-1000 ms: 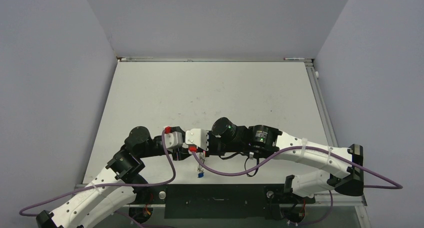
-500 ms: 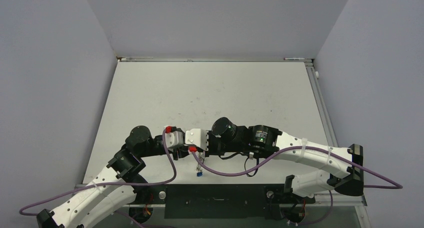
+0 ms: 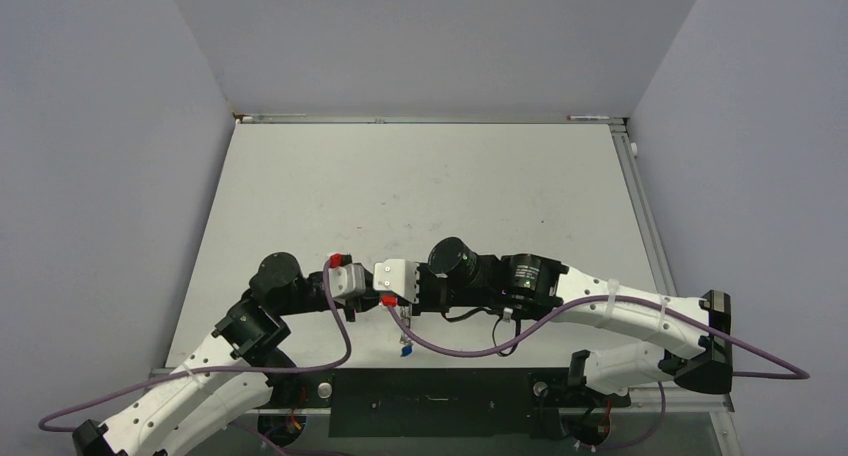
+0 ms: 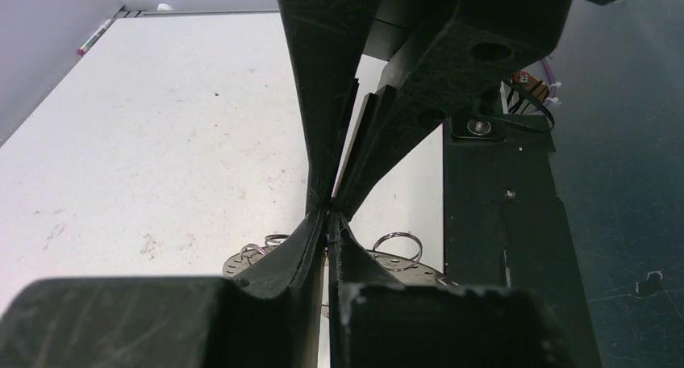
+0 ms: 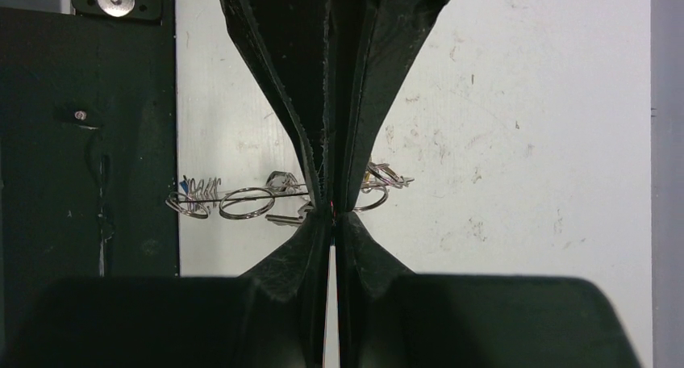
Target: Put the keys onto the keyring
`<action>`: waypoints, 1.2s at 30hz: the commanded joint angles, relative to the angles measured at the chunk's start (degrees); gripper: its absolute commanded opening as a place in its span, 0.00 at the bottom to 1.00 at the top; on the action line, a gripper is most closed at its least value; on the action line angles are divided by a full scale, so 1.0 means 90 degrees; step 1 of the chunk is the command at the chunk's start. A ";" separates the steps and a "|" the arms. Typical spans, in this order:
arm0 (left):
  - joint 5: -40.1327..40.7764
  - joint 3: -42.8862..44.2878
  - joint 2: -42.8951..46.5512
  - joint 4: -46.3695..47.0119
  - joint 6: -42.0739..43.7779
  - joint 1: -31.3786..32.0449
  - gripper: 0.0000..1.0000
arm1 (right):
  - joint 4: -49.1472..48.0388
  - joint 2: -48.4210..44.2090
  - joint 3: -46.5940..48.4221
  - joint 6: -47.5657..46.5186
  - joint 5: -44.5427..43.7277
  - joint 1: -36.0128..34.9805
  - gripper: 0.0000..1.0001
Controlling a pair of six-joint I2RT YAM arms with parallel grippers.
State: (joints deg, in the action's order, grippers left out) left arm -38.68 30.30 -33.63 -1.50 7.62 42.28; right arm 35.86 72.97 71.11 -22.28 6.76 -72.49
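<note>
The keyring (image 3: 402,328) hangs below the two grippers, which meet tip to tip near the table's front edge. A blue key tag (image 3: 404,352) dangles at its bottom. My left gripper (image 3: 366,300) is shut on the keyring; in the left wrist view (image 4: 329,219) the flat holed disc (image 4: 242,263) and a wire loop (image 4: 398,250) show on either side of my fingers. My right gripper (image 3: 384,300) is shut. In the right wrist view (image 5: 331,216) the keyring (image 5: 242,196) is edge-on, and a small silver key (image 5: 284,219) reaches into my fingertips. The blue tag (image 5: 187,183) is at its left end.
The black base plate (image 3: 430,401) runs along the near table edge, right beside the grippers in both wrist views (image 4: 500,223) (image 5: 89,142). A purple cable (image 3: 450,348) loops under the right arm. White table (image 3: 420,186) stretches beyond, with grey walls around it.
The right arm has shifted slightly to the right, and the hanging keyring with its blue tag has swung a little right and down. The left gripper has just closed and the right stays shut, tip to tip.
</note>
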 commanded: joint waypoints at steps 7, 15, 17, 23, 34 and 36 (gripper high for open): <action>0.0152 0.0276 0.0231 0.0032 -0.0039 -0.0095 0.00 | -0.1202 -0.0700 -0.0333 0.0044 -0.0115 -0.0077 0.36; 0.0055 0.0148 0.0518 0.0631 -0.0366 -0.0337 0.00 | -0.2358 -0.1491 -0.1100 -0.0004 -0.0485 -0.0068 0.40; -0.0031 0.0045 0.0657 0.0990 -0.0648 -0.0415 0.00 | -0.2882 -0.1848 -0.1429 0.0003 -0.0518 -0.0065 0.40; -0.0072 -0.0392 0.1235 0.2453 -0.1512 -0.0663 0.00 | -0.3806 -0.2280 -0.1887 0.0089 -0.0093 -0.0054 0.39; 0.0179 -0.1485 0.1765 0.5999 -0.3492 -0.1167 0.00 | -0.4821 -0.1863 -0.2148 0.0476 0.0225 -0.0024 0.39; 0.0180 -0.1552 0.1736 0.6275 -0.3646 -0.1173 0.00 | -0.4859 -0.1728 -0.2124 0.0521 0.0256 -0.0026 0.39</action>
State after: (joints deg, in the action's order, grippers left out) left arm -37.89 16.32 -17.78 41.04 -18.98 32.18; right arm -1.69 55.02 52.34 -20.03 6.98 -72.79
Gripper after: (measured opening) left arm 0.007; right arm 0.394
